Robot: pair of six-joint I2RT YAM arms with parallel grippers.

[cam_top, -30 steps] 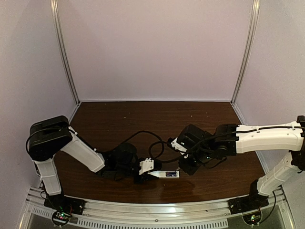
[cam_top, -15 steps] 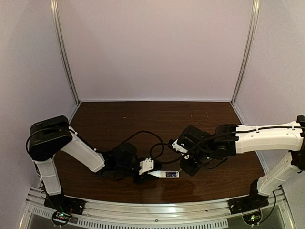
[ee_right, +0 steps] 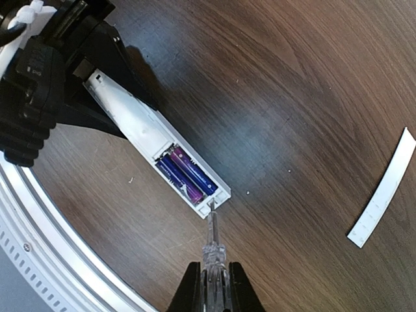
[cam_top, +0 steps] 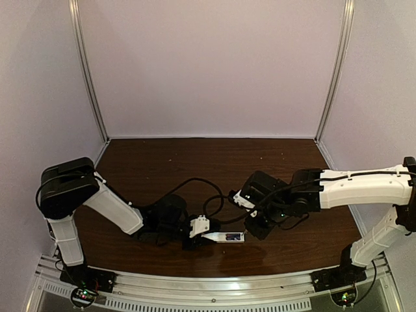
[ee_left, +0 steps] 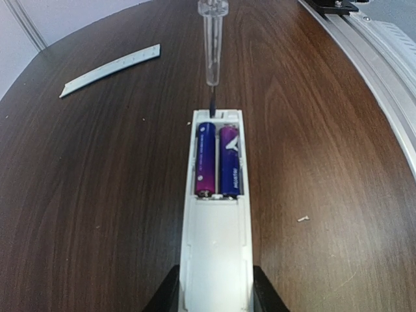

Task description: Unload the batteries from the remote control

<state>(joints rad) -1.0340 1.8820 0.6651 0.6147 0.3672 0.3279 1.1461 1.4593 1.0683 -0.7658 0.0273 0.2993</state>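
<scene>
The remote control (ee_left: 216, 260) lay toward the near edge of the dark wooden surface (ee_left: 97, 182), between the two arms, with its recess face up. The left arm's jaws were clamped on its long side edges at the closed end, one finger (ee_left: 166, 292) on each flank. The batteries (ee_left: 207, 159) sat side by side in the recess, with a narrow gap between them, filling it wall to wall, their far ends close to the remote's end wall.

The right arm's jaws were closed on the clear handle of the screwdriver (ee_right: 212, 250). It stood almost in line with the remote, and its dark tip met the end edge of the remote just beyond the batteries, on the side of the left cell as the left wrist camera saw it.

The metal rail (ee_left: 383, 52) ran along one long side of the remote, near but with a band of bare wood between them. On the other side wider wood opened out to the cover strip (ee_left: 110, 69), which lay flat and well apart from the remote.
</scene>
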